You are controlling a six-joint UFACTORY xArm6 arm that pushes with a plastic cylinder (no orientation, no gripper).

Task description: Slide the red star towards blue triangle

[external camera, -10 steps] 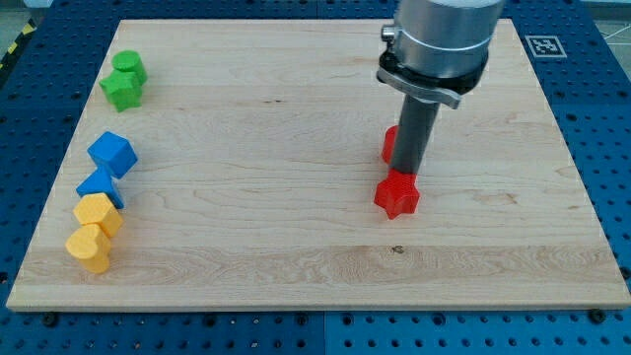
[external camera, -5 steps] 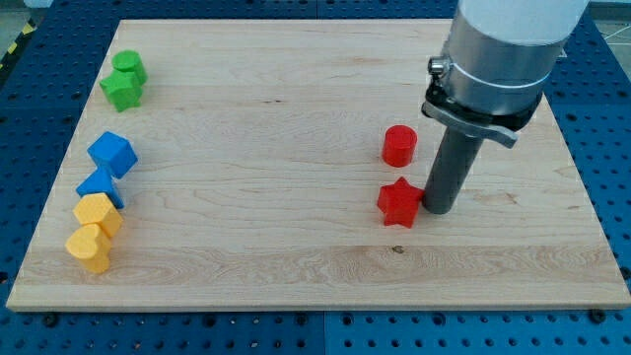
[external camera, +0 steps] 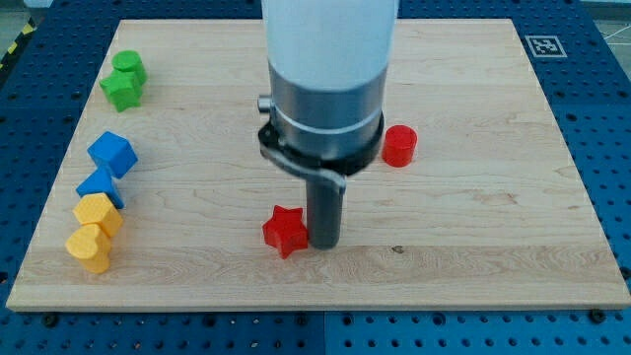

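Red star [external camera: 285,231] is sitting touching my tip [external camera: 323,244] on its view-left side, with the blue triangle [external camera: 100,185] lying farther view-left, so my bare rod tool, gripping nothing, is pressing that way.

The arm is coming down from the view's top, near the middle — a broad pale cylinder filling the upper centre, ending in a darker grey collar with a black clamp ring around its lower edge. Below the ring the straight dark rod is standing upright, and my tip [external camera: 324,243] is resting on the table [external camera: 473,256], in the lower half of the view. It is sitting just beside the red star [external camera: 285,231], on that block's right — touching or nearly so.
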